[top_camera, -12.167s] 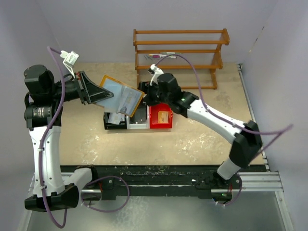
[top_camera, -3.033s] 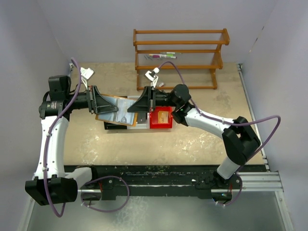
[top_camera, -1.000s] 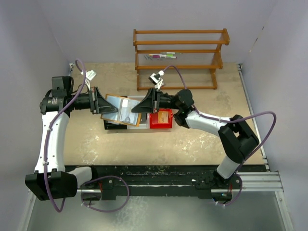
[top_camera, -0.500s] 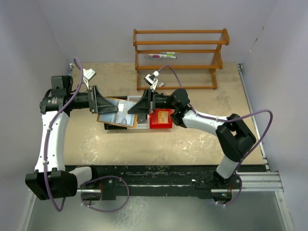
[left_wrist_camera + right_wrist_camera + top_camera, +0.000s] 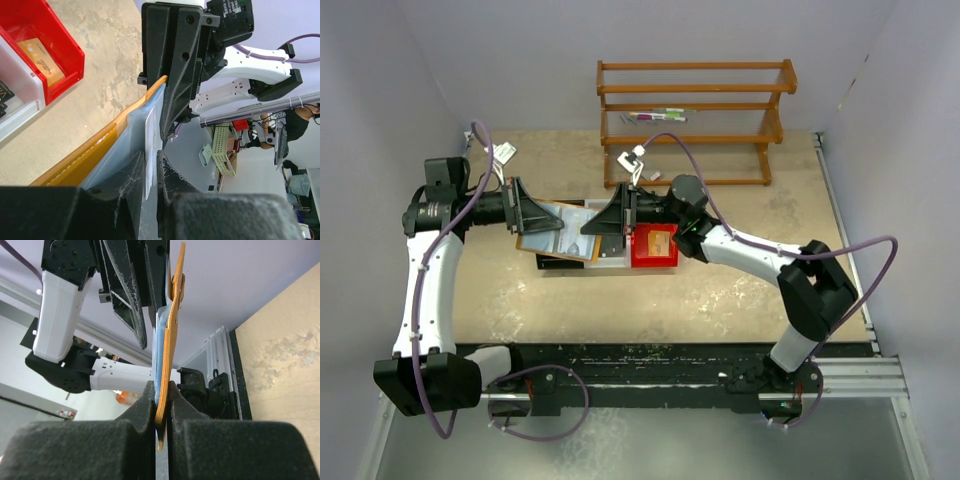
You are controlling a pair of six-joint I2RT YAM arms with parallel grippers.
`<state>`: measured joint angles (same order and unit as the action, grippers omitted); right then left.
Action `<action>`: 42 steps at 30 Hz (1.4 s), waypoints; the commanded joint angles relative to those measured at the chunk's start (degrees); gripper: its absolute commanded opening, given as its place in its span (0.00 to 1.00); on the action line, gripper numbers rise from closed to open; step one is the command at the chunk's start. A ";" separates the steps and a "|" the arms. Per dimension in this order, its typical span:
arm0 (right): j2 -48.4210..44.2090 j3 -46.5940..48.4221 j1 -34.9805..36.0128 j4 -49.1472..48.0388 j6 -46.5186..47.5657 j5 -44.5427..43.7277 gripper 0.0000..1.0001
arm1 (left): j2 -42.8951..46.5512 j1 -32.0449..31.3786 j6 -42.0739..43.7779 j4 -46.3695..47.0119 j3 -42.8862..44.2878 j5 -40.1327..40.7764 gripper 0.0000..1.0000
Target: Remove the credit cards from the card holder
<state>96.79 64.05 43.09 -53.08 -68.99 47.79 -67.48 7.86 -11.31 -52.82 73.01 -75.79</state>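
Here, over the table (image 5: 720, 290) and a row of small bins (image 5: 655, 262), the card holder (image 5: 570, 228) hangs open in the air between both arms. The right pincer (image 5: 161, 390) is clamped on its orange edge. The left pincer (image 5: 150, 160) has its jaws standing narrowly about a pale credit card (image 5: 149, 130) in the blue-grey lining; whether they grip it, I cannot tell.

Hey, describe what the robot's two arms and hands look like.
The left arm and right arm have white shells between black joints. A purple cable loops along each, with a small white connector near the wrist. The left hand and right hand are black and wedge-shaped, each with two tapering fingers.
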 commanded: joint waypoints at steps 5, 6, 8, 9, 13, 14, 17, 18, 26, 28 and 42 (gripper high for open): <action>-3.54 4.32 2.09 9.46 8.82 -5.38 0.00 | 1.08 -0.74 -0.23 1.72 -0.21 -2.63 0.21; -3.54 4.73 2.35 10.19 9.27 -5.48 0.00 | 1.07 -0.74 -0.28 1.84 -0.30 -2.61 0.23; -3.26 5.36 3.03 10.20 9.42 -5.42 0.00 | 1.07 -0.77 -0.47 2.16 -0.68 -2.68 0.25; -2.86 5.83 3.31 10.32 9.26 -5.31 0.00 | 1.14 -0.81 -0.54 2.28 -0.90 -2.84 0.25; -1.82 6.90 3.75 10.34 7.50 -5.66 0.00 | 1.42 -0.83 -0.60 2.62 -1.48 -2.26 0.17; -1.79 7.10 3.75 10.63 7.24 -5.90 0.00 | 1.48 -0.83 -0.35 2.48 -1.41 -2.18 0.14; -2.22 7.22 3.76 12.37 7.62 -6.94 0.00 | 1.57 -0.83 0.60 1.91 -1.11 -1.85 0.01; -2.48 7.02 3.75 12.64 7.95 -6.85 0.01 | 1.54 -0.87 1.41 1.42 -0.88 -1.64 0.00; -3.40 4.52 3.23 10.59 8.48 -4.57 0.11 | 0.62 -0.81 5.42 -3.17 1.57 -1.09 0.00; -3.01 2.53 2.58 4.31 5.23 -2.55 0.14 | 0.57 -0.78 5.13 -3.17 1.62 -0.54 0.00; -1.60 -2.06 0.50 -15.25 -6.64 0.77 0.23 | 0.54 -0.79 5.11 -3.10 2.35 8.84 0.00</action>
<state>96.75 61.39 43.59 -59.86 -73.71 46.72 -67.44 7.31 -7.33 -56.45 73.58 -70.67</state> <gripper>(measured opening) 0.189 0.004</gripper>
